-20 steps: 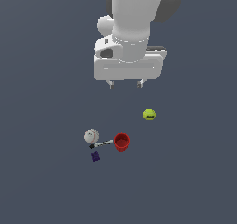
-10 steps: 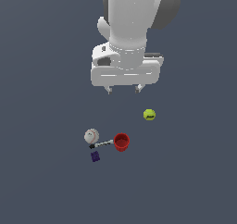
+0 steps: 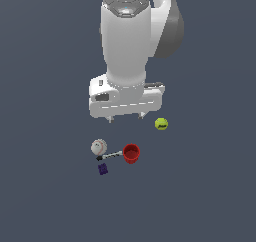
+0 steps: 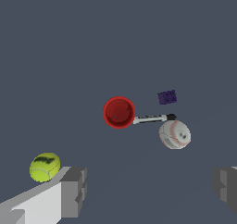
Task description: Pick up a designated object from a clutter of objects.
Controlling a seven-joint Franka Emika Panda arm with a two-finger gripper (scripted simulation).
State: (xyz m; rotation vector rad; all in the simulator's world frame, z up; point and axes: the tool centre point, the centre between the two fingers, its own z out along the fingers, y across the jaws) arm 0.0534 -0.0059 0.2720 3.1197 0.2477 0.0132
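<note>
Fingers (image 3: pixel 127 119) spread, empty, pointing down, well above purple block (image 3: pixel 103 169).

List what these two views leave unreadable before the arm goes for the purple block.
- Purple block: too small in both views to tell its surface detail or exact tilt.
- Stick: whether it touches the cup or baseball is unclear at this size.
- Gripper: fingers cut off by the wrist view's edge; only their tips show in the exterior view.
</note>
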